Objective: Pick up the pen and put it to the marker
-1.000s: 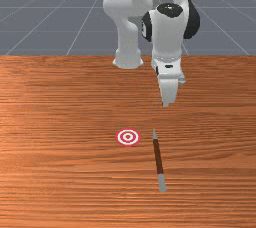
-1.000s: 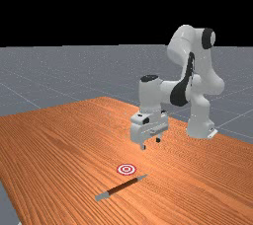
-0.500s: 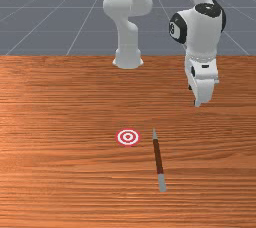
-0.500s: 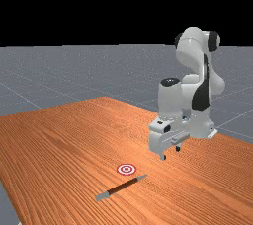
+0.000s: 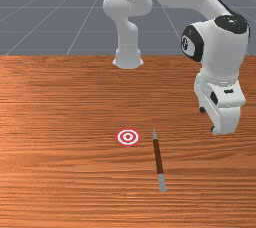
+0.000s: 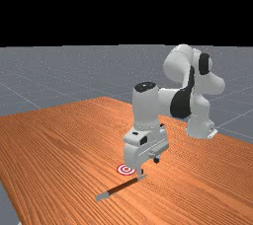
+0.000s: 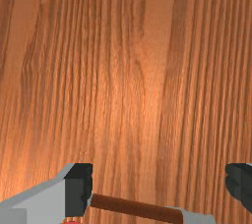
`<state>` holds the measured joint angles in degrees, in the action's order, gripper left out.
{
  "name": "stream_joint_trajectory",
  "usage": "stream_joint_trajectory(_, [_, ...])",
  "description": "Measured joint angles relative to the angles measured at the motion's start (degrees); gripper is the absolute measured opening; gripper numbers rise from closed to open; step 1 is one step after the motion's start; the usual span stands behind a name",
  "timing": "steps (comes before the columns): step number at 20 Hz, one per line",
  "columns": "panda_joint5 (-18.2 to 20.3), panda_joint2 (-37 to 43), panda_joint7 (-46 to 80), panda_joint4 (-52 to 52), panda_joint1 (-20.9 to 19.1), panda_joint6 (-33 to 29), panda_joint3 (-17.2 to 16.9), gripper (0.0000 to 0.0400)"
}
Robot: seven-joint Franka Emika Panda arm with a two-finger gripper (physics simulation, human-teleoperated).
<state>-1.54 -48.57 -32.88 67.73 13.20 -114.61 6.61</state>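
Wood tbl [image 5: 60, 182]: pen [image 5: 158, 156] nr marker [image 5: 128, 137] (grpr [image 6: 148, 166] spread).

White arm [image 6: 147, 106] w/ blk joint bands [image 6: 181, 103], dk grey fingertips [image 7: 78, 189]

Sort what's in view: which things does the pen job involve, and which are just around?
In the job:
pen, lying beside the marker
marker, the flat red-and-white target
gripper, open, with nothing held

Just around:
table, orange-brown wood, under pen and marker
floor, grey, beyond the table
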Motion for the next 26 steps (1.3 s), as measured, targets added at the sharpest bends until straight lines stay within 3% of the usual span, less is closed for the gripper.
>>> stream_joint_trajectory(1, [0.82, -5.02, 2.55, -9.70, 0.40, 6.75, -0.30, 0.0400])
stream_joint_trajectory(2, [0.02, -3.44, 0.22, -6.10, 0.12, 2.82, -0.24, 0.0400])
stream_joint_trajectory(7, [2.01, -11.34, 4.69, -19.58, 2.77, 6.80, 1.03, 0.0400])
stream_joint_trajectory(8, [2.37, -10.60, 4.13, -17.98, 2.50, 5.95, 1.39, 0.0400])
stream_joint_trajectory(9, [0.21, -13.14, 5.73, -23.25, 4.37, 9.72, -0.29, 0.0400])
stream_joint_trajectory(11, [0.24, -13.90, 5.68, -23.73, 4.49, 9.63, -0.23, 0.0400])
stream_joint_trajectory(12, [-0.96, -17.30, 6.35, -29.04, 5.45, 11.88, -1.36, 0.0400])
stream_joint_trajectory(13, [0.16, -15.16, 5.66, -23.94, 4.57, 8.79, -0.32, 0.0400])
stream_joint_trajectory(16, [-0.24, -19.61, 5.66, -24.92, 4.92, 5.28, -0.70, 0.0400])
stream_joint_trajectory(17, [-0.99, -19.87, 6.12, -20.76, 5.18, -2.02, -1.35, 0.0400])
stream_joint_trajectory(18, [-0.24, -24.21, 7.27, -27.59, 5.32, 2.72, -1.17, 0.0400])
stream_joint_trajectory(19, [-2.90, -17.78, 8.70, -12.14, 6.38, -13.25, -3.61, 0.0400])
stream_joint_trajectory(20, [-4.13, -15.37, 11.12, -6.22, 7.93, -20.21, -6.12, 0.0245])
stream_joint_trajectory(21, [-3.00, -14.44, 9.05, -5.57, 6.40, -16.89, -3.61, 0.0148])
stream_joint_trajectory(22, [-2.02, -14.51, 7.79, -6.54, 5.64, -13.27, -2.29, 0.0090])
stream_joint_trajectory(23, [-1.91, -14.02, 7.71, -5.77, 5.59, -13.26, -2.14, 0.0054])
stream_joint_trajectory(24, [-2.80, -17.86, 8.46, -14.32, 6.66, -4.29, -3.19, 0.0033])
stream_joint_trajectory(26, [-1.07, -16.97, 6.82, -11.83, 5.36, -6.69, -1.36, 0.0012])
